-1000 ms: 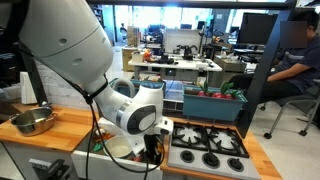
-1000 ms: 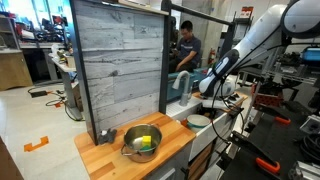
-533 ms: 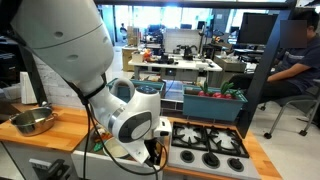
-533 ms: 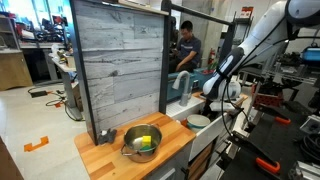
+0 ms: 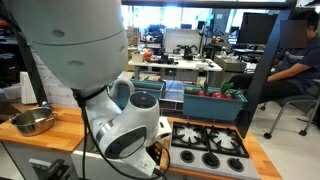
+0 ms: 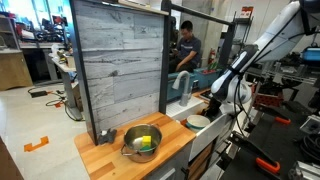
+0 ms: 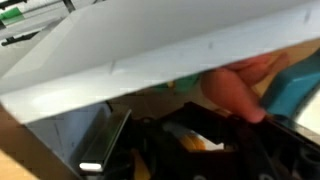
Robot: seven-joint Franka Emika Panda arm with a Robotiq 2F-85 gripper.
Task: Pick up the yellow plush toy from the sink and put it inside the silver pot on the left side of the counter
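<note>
The silver pot stands on the wooden counter at the left. It also shows in an exterior view, with a yellow-green thing lying inside it. My gripper hangs low by the faucet, far from the pot. In the blurred wrist view, a yellow-orange lump, seemingly the yellow plush toy, lies between my gripper's dark fingers. Whether they touch it is unclear. The sink is mostly hidden behind the arm.
A reddish blob and a teal thing lie close to the gripper under a white slanted surface. A green-rimmed white bowl sits near the faucet. The grey stovetop lies beside the arm. A tall grey panel backs the counter.
The arm has swung farther from the pot and nearer to one exterior camera, where it now fills more of the frame. The pot and its contents have not moved.
</note>
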